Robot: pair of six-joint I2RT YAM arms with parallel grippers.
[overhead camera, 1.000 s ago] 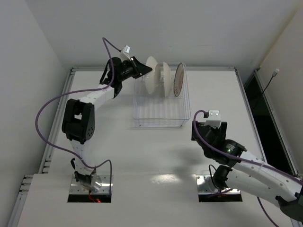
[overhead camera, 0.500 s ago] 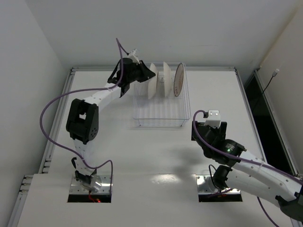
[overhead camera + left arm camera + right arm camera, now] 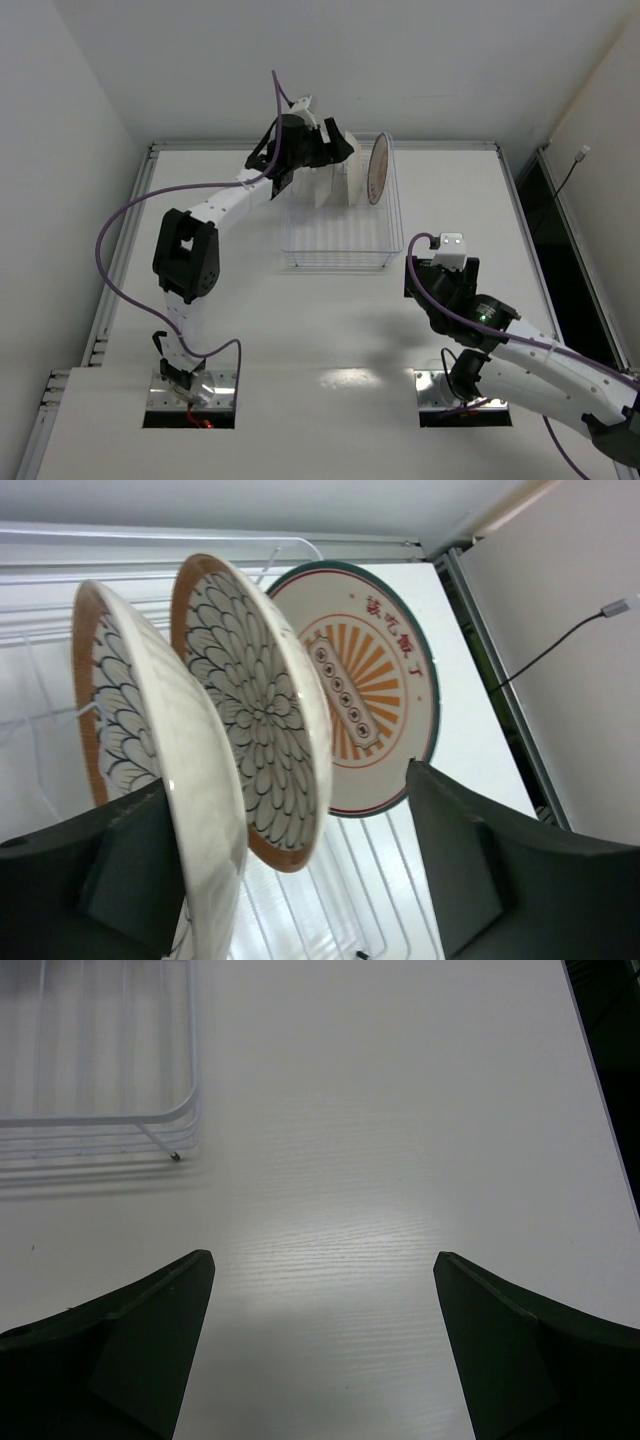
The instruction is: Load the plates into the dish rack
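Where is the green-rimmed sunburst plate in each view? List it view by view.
Top external: the green-rimmed sunburst plate stands on edge at the dish rack's far right.
Left wrist: centre right, behind two petal plates.
Right wrist: not in it.
Shared landmark: the dish rack's white wires, in all three.

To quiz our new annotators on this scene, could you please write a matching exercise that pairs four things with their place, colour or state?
Column one:
1. left gripper
2. right gripper
3. sunburst plate
4. dish rack

Column two:
a. green rim, orange rays
b. open above the bare table
c. holds three plates standing on edge
d. open, close up at the standing plates

Pairs: 1-d, 2-b, 3-a, 4-c
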